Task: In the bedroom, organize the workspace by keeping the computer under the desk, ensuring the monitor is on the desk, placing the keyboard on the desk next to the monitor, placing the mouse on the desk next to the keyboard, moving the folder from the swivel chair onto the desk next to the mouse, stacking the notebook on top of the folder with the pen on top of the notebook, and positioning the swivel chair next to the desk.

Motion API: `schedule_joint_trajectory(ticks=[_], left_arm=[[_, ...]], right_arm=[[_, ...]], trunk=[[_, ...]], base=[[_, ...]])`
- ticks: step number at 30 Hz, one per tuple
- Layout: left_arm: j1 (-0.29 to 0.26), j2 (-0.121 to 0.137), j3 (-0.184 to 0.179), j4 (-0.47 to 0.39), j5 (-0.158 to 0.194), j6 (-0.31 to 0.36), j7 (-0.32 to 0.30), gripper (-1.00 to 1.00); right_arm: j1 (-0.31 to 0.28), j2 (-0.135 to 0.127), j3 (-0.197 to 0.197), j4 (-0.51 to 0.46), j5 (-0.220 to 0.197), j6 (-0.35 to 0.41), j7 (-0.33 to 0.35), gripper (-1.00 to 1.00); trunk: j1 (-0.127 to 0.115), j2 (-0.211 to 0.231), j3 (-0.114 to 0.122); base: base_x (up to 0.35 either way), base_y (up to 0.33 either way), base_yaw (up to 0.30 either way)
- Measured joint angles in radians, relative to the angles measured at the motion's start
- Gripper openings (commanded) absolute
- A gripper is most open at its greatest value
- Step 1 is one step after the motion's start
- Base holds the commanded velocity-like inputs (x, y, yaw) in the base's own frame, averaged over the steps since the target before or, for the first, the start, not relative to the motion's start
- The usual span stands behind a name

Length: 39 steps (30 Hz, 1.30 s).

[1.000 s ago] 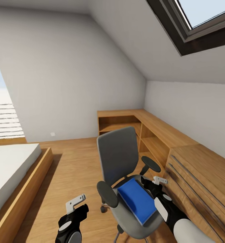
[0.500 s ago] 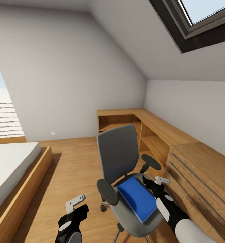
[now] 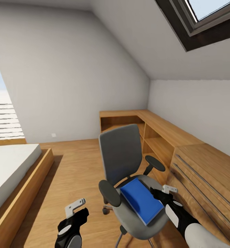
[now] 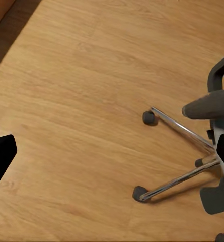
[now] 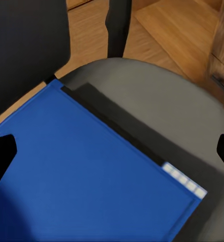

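One bright blue thin flat folder (image 3: 141,200) lies on the grey seat of the grey-backed swivel chair (image 3: 121,156) w/ black armrests and chrome star base, taking up most of the seat and slanted across it. Right gripper (image 3: 162,193) hovers just beside the folder's far edge, at the chair's right armrest side; in the right wrist view its two dark fingertips sit wide apart at the frame edges, nothing between them but the folder (image 5: 86,176) and seat. A small strip of pale squares sits at one folder corner (too blurred to read, no legible writing).

Left gripper (image 3: 75,208) hangs left of the chair over the light wood floor (image 3: 73,165); both dark fingertips show in its wrist view, spread wide apart. Chair base (image 4: 179,161) is partly cut off there. Wooden shelf unit (image 3: 153,137) stands behind the chair, white-sheeted wooden bed (image 3: 11,172) well left of it.
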State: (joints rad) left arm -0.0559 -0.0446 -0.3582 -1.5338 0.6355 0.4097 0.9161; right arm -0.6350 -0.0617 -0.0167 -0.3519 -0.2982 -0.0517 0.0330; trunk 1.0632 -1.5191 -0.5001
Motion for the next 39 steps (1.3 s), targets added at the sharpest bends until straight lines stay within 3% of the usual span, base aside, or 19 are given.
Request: schedule_joint_trajectory(ticks=[5,14,23,24,39], left_arm=[[0.0,0.0,0.017,0.0,0.0,0.001,-0.002,1.0],[0.0,0.001,0.017,0.001,0.0,0.0,-0.006,1.0],[0.0,0.001,0.017,0.001,0.0,0.0,-0.005,1.0],[0.0,0.001,0.017,0.001,0.0,0.0,-0.005,1.0],[0.0,0.001,0.016,0.003,0.0,0.0,-0.005,1.0]], right_arm=[[-0.007,-0.001,0.002,0.002,0.006,0.05,-0.003,1.0],[-0.016,0.008,0.003,0.004,0.106,0.091,-0.053,1.0],[-0.016,0.033,0.004,0.005,0.178,0.092,-0.133,1.0],[-0.016,0.036,0.004,0.005,0.202,0.092,-0.14,1.0],[-0.016,0.039,0.005,0.005,0.219,0.092,-0.143,1.0]], trunk=[[0.012,-0.021,-0.009],[0.012,-0.021,-0.009],[0.011,-0.021,-0.009],[0.011,-0.021,-0.009],[0.011,-0.021,-0.009]], base=[[0.0,0.0,0.0],[0.0,0.0,0.0],[0.082,0.0,0.0],[0.268,0.0,0.0],[0.138,0.0,0.0]])
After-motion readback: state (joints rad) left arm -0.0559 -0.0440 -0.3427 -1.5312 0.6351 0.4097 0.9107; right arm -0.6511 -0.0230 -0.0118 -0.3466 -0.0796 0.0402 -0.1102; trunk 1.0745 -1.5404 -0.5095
